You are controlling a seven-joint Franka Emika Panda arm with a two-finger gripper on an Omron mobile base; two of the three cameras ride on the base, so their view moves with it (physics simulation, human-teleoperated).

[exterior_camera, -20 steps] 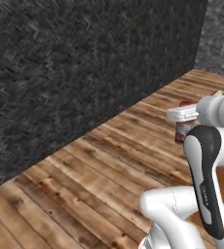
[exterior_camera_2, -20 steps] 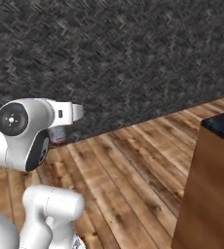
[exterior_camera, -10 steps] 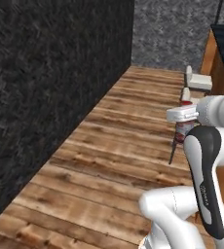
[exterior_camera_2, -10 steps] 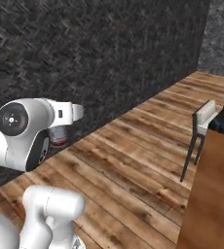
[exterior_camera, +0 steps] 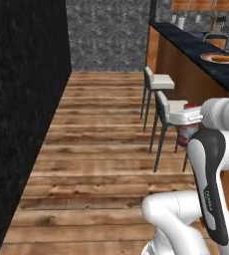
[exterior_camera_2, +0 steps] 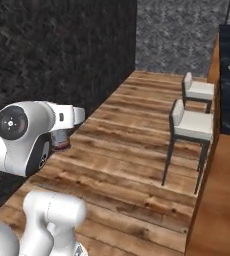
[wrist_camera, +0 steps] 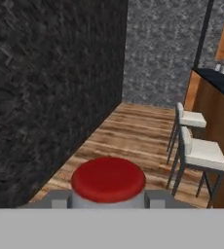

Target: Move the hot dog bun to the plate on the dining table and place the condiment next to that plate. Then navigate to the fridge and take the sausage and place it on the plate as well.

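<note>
Far left: dark stone wall (exterior_camera: pixel 22 99), then bare wood floor (exterior_camera: pixel 101 149) running fwd. Mid-right: two white-seated stools (exterior_camera: pixel 167 105) lined up along the dining table (exterior_camera: pixel 196 42), black marbled top over wood side. In left base view the condiment (exterior_camera: pixel 187 135) hangs under the white hand, off the floor, just this side of the nearer stool. In hand view its round red cap (wrist_camera: pixel 108 179) sits low centre, w/ the gripper (wrist_camera: pixel 108 198) pinching the bottle, one grey fingertip (wrist_camera: pixel 155 197) either side of the body. Farther right & well apart, on the tabletop, the plate (exterior_camera: pixel 219 58) carries an orange elongated shape, prob. the hot dog bun (exterior_camera: pixel 222 58); too small to be sure of the split. So bun step looks done and the step in hand is the carry: bring condiment to the table & set it beside the plate. To do it well: keep bottle upright and the pinch firm while the base rolls. Approach along the open floor, left of the stools, since the seats stick out at about the height the bottle is carried. Stop where the arm can reach over the table edge w/o stretching. Lift bottle above the top before swinging in. Lower onto bare marble near the plate rim, not touching it. Let go only once the base rests flat, as a tall narrow bottle tips easily.
</note>
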